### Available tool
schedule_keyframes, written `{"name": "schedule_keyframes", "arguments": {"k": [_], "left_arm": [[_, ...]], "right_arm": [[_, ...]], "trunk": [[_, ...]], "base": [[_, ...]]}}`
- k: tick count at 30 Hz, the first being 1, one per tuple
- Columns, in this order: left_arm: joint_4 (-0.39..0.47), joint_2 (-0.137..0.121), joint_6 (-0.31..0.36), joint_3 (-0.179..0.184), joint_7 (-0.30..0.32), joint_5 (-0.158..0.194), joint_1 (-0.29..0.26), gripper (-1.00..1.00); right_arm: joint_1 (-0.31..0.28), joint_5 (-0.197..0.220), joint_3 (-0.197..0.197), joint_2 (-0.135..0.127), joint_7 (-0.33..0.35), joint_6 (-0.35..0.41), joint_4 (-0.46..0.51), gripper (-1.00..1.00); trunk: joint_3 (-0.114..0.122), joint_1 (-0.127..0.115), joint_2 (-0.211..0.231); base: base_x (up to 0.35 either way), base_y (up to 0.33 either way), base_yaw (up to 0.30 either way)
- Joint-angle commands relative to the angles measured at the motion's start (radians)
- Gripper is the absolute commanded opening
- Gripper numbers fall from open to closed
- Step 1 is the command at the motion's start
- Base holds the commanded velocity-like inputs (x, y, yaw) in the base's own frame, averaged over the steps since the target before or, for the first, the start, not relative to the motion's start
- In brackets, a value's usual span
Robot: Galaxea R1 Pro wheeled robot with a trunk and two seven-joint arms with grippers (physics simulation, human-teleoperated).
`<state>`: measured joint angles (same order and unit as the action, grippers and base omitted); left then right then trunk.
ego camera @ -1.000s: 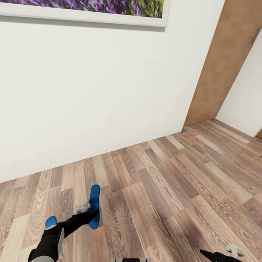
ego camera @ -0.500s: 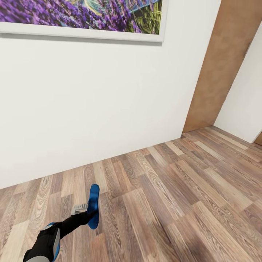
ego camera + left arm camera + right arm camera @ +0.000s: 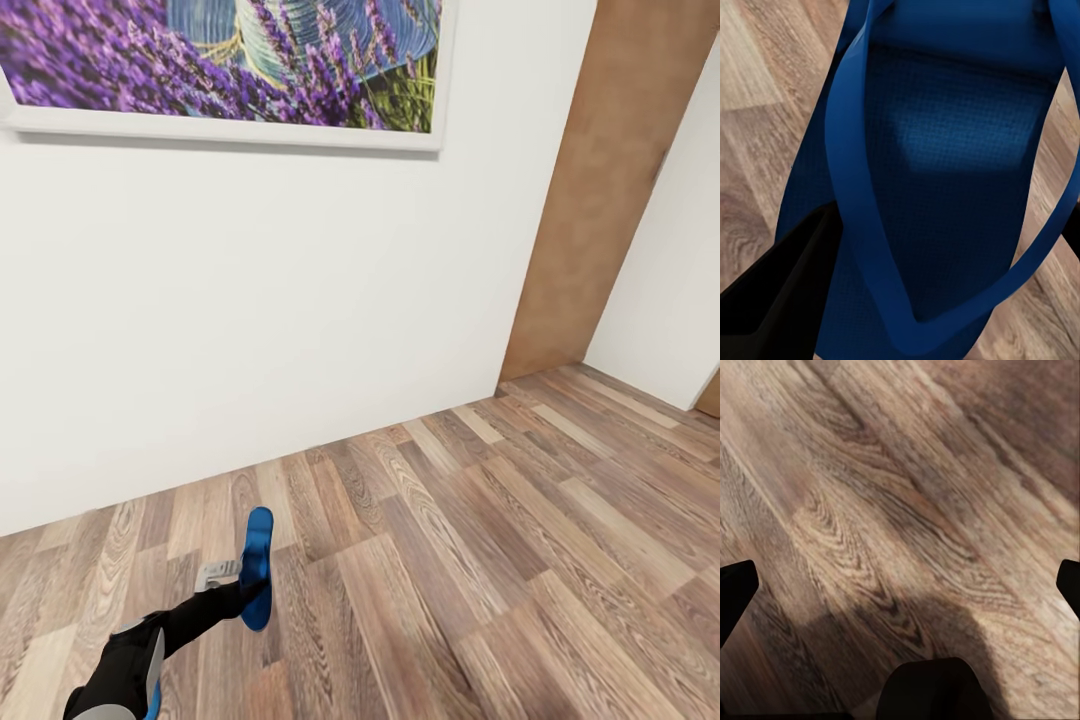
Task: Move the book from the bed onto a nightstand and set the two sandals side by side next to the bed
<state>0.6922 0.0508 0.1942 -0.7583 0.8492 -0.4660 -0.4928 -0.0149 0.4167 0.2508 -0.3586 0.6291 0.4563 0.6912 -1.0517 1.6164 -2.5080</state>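
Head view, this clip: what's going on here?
The robot's left gripper holds a blue sandal on edge above the wood-plank floor, near a white wall with a lavender picture. In the left wrist view the sandal's sole and strap sit between the dark fingers. The right gripper is open over bare floor. A brown door stands at the right.
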Motion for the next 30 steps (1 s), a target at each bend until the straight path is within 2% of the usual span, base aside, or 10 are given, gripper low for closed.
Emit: {"name": "schedule_keyframes", "arguments": {"k": [1, 8, 15, 30], "left_arm": [[0.002, 0.002, 0.010, -0.007, 0.007, -0.005, -0.001, -1.00], [0.002, 0.002, 0.011, -0.007, 0.008, -0.005, 0.005, -1.00], [0.002, 0.003, 0.011, -0.007, 0.008, -0.005, 0.022, -1.00], [0.003, 0.003, 0.011, -0.007, 0.008, -0.005, 0.025, -1.00]], "right_arm": [[0.000, 0.007, 0.003, 0.000, 0.001, 0.007, -0.004, 1.00], [0.000, 0.007, 0.003, 0.001, 0.001, 0.001, -0.011, 1.00], [0.000, 0.007, 0.001, 0.001, 0.001, -0.039, -0.012, 1.00], [0.000, 0.007, 0.001, 0.001, 0.001, -0.042, -0.012, 1.00]], "trunk": [[0.003, -0.001, 0.000], [0.030, -0.004, 0.002], [0.057, -0.007, 0.003], [0.115, -0.014, 0.007]], "base": [[0.000, 0.000, 0.000], [0.000, 0.000, 0.000], [0.000, 0.000, 0.000], [0.000, 0.000, 0.000]]}}
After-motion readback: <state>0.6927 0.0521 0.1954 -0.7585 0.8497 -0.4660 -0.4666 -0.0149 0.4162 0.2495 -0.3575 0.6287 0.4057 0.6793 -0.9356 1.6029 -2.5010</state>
